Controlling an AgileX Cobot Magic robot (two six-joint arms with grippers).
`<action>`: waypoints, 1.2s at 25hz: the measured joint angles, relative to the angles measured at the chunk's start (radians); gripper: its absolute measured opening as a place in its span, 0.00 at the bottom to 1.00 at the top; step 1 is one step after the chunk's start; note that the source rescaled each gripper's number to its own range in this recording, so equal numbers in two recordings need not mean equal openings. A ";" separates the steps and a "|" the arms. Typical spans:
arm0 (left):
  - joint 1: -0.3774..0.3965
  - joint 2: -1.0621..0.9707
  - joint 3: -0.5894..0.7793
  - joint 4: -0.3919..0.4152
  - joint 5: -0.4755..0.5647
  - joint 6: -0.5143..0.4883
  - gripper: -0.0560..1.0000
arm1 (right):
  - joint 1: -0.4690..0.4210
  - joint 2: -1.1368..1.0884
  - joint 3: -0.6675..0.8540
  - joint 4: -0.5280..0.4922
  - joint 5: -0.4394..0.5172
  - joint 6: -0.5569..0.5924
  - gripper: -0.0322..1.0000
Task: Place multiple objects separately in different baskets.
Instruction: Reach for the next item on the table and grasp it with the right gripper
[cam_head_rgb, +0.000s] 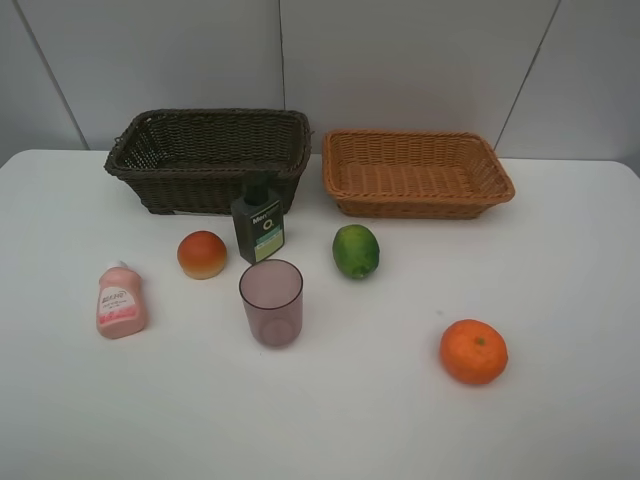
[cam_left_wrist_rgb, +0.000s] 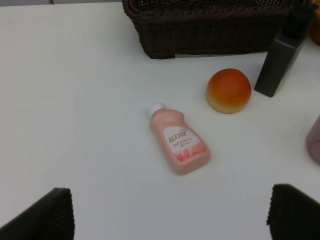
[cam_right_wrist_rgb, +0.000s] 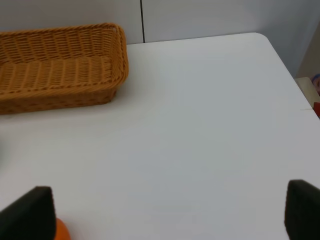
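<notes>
- High view: on the table (cam_head_rgb: 560, 420), the dark basket (cam_head_rgb: 210, 160) and the tan basket (cam_head_rgb: 415, 172) stand side by side at the back, apart.
- High view: on the left arm's side are the pink bottle (cam_head_rgb: 121, 301) lying flat, the peach (cam_head_rgb: 202, 254), the green bottle (cam_head_rgb: 259, 225) upright just before the dark basket, and the cup (cam_head_rgb: 271, 302) upright.
- High view: the lime (cam_head_rgb: 356, 250) and the mandarin (cam_head_rgb: 474, 351) sit on the right arm's side. All six are on the table, outside the baskets.
- Left wrist view: the left gripper (cam_left_wrist_rgb: 170, 215) is released, jaws wide, grasping nothing. The pink bottle lies just ahead of the gap, cap pointing away. The peach and green bottle are farther ahead and off to one side, and the dark basket is beyond them.
- Right wrist view: the right gripper (cam_right_wrist_rgb: 170, 212) is released, jaws wide, grasping nothing. A sliver of the mandarin shows just beside one fingertip (cam_right_wrist_rgb: 27, 212); whether they touch, I cannot tell. The tan basket stands well ahead, toward that same side.
</notes>
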 joint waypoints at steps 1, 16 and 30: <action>0.000 0.000 0.000 0.000 0.000 0.000 1.00 | 0.000 0.000 0.000 0.000 0.000 0.000 0.97; 0.000 0.000 0.000 0.000 0.000 0.000 1.00 | 0.000 0.000 0.000 0.000 0.000 0.000 0.97; 0.000 0.000 0.000 0.000 0.000 0.000 1.00 | 0.000 0.000 0.000 0.000 0.000 0.000 0.97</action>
